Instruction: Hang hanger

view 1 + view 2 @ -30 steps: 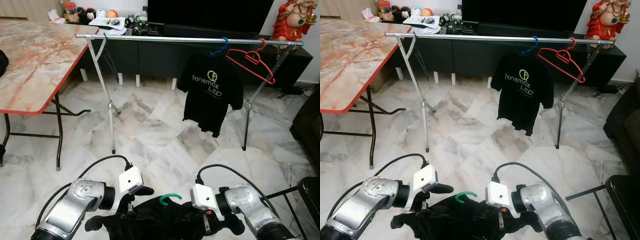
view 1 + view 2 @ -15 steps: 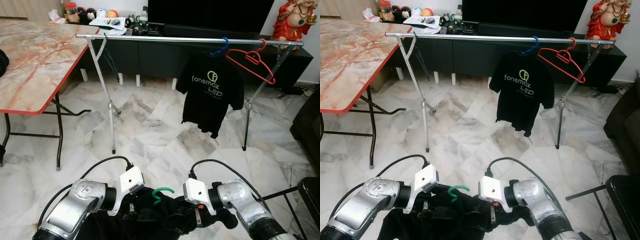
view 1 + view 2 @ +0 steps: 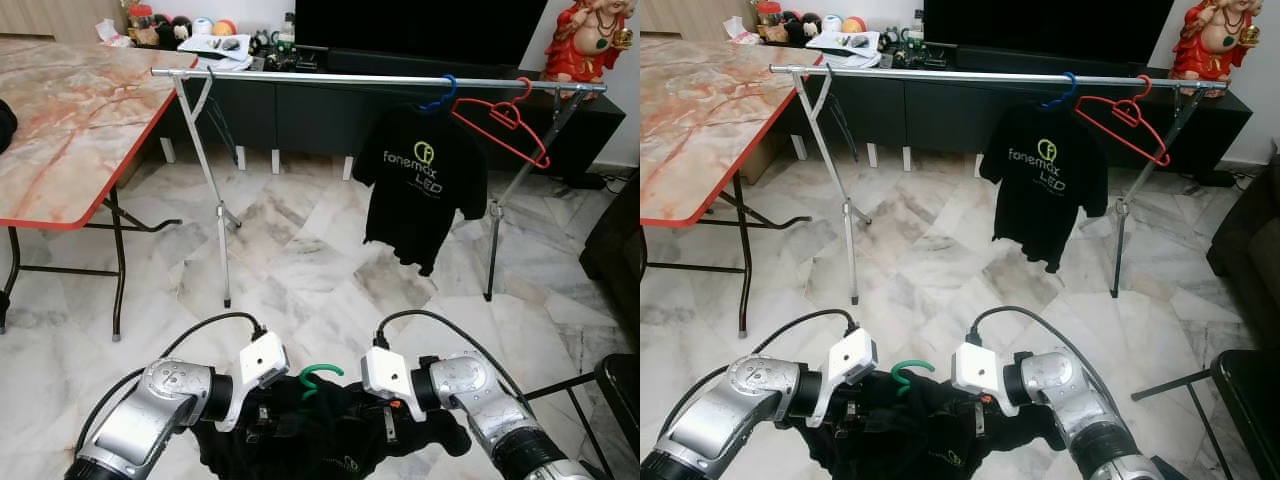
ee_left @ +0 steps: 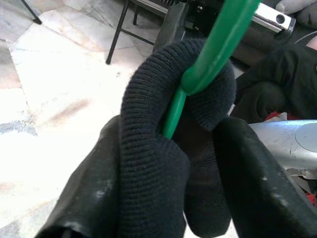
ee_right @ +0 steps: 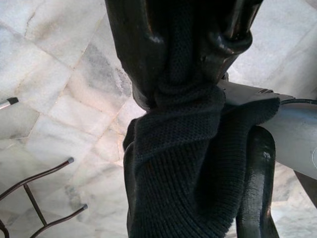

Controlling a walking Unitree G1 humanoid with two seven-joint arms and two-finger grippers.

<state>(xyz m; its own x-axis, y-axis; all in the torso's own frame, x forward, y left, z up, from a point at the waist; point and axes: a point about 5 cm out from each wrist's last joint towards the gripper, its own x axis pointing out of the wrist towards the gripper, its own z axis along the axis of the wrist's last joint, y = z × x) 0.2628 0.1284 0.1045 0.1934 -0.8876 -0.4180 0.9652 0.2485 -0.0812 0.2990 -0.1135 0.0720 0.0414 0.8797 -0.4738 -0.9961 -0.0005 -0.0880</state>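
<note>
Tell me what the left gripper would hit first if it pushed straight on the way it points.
Probably the right gripper: the left gripper, shut on the black garment and green hanger, points toward it; depth unclear.

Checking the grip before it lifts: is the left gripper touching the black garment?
Touching. The left wrist view shows the left gripper with its fingers pressed against the black garment bunched around the green hanger.

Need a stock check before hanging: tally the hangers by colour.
Green hanger, in the held black garment: 1
Blue hanger, on the rail: 1
Red hanger, on the rail: 1
Total: 3
</note>
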